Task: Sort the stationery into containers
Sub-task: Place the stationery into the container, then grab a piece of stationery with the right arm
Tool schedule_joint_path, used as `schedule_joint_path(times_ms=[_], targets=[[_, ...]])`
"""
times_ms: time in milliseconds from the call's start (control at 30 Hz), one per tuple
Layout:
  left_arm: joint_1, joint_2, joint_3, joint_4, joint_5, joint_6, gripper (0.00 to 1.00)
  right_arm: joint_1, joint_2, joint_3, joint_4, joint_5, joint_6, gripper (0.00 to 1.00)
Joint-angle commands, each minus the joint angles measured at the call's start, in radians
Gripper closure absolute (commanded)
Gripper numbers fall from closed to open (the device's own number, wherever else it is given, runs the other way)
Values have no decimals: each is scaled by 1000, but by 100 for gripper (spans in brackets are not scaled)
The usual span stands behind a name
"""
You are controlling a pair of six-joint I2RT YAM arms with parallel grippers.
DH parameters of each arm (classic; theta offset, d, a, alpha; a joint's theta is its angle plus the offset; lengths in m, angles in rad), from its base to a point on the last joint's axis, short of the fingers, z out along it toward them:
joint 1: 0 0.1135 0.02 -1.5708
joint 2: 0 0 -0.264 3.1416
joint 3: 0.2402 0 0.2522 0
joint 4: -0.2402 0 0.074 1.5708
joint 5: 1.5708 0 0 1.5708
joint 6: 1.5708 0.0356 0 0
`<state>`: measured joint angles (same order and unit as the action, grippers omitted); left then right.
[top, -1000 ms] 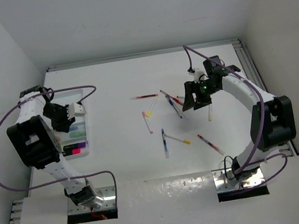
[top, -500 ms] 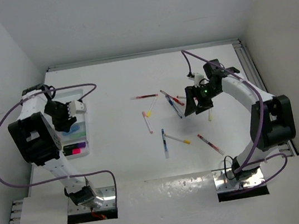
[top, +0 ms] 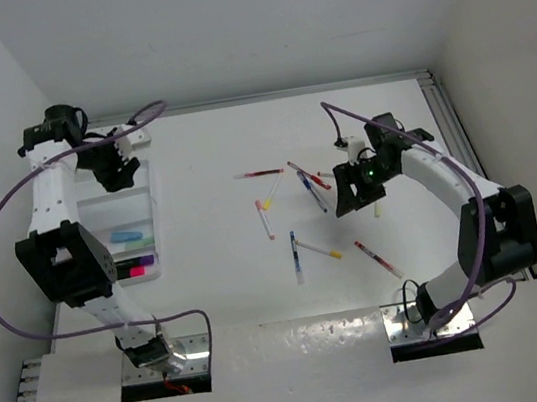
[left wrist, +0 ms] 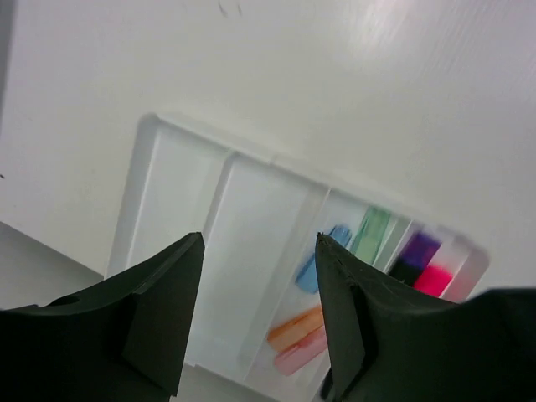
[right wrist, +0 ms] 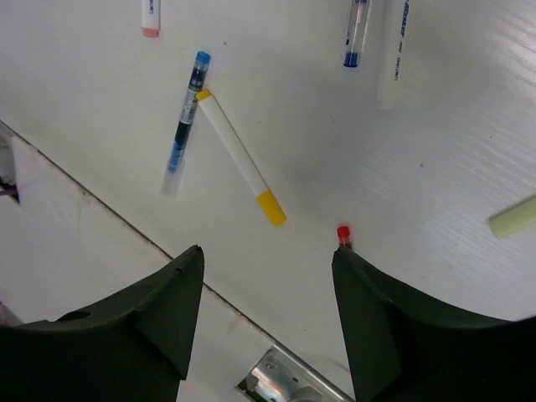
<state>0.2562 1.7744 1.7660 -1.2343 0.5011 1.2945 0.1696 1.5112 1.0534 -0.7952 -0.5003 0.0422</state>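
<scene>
- Top external view: your left gripper hangs over the far end of the shallow white rectangular plastic tray, which lies along the left edge of the white table.
- Left wrist view: you can see its two black fingers standing moderately apart with nothing between them, so that gripper holds nothing.
- Past those fingers, the tray's long compartments hold a blue highlighter, a green highlighter, an orange highlighter lying just beside a pale pink highlighter, and a bright pink highlighter at the tray's end.
- Your right gripper hovers over the loose pens right of the table's middle, well apart from the tray.
- Right wrist view: its jaws stand wide and empty above the table.
- Under it you have a thin clear pen with a blue cap touched on its side by one end of a white pen with yellow ends.
- A red pen tip shows just beside one finger.
- A long red pen lies farther off, left of the group.
</scene>
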Motion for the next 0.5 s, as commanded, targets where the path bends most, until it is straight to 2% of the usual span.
schedule_joint_path(times_ms=[0,133,167,200,300,333,367,400,467], targets=[[-98,-148,-2,109,136,-345,38,27,-55,-32,42,100,-25,40],[-181,-223,-127,252,195,-533,36,51,-77,-41,68,199,-10,43],[-196,-277,-167,348,198,-572,32,54,-80,-53,74,216,-10,43],[-233,-303,-259,404,203,-649,23,56,-85,-65,83,250,-16,43],[-319,-418,-426,649,192,-828,14,56,-111,-113,97,292,-16,43],[-342,-458,-454,692,163,-857,0,56,-132,-134,103,293,-18,43],[-394,-473,-476,734,140,-883,0,57,-143,-145,112,296,-30,43],[-420,-480,-476,740,52,-897,0,57,-152,-151,128,307,-34,43],[-468,-481,-455,713,-36,-932,0,59,-148,-129,116,313,-71,43]])
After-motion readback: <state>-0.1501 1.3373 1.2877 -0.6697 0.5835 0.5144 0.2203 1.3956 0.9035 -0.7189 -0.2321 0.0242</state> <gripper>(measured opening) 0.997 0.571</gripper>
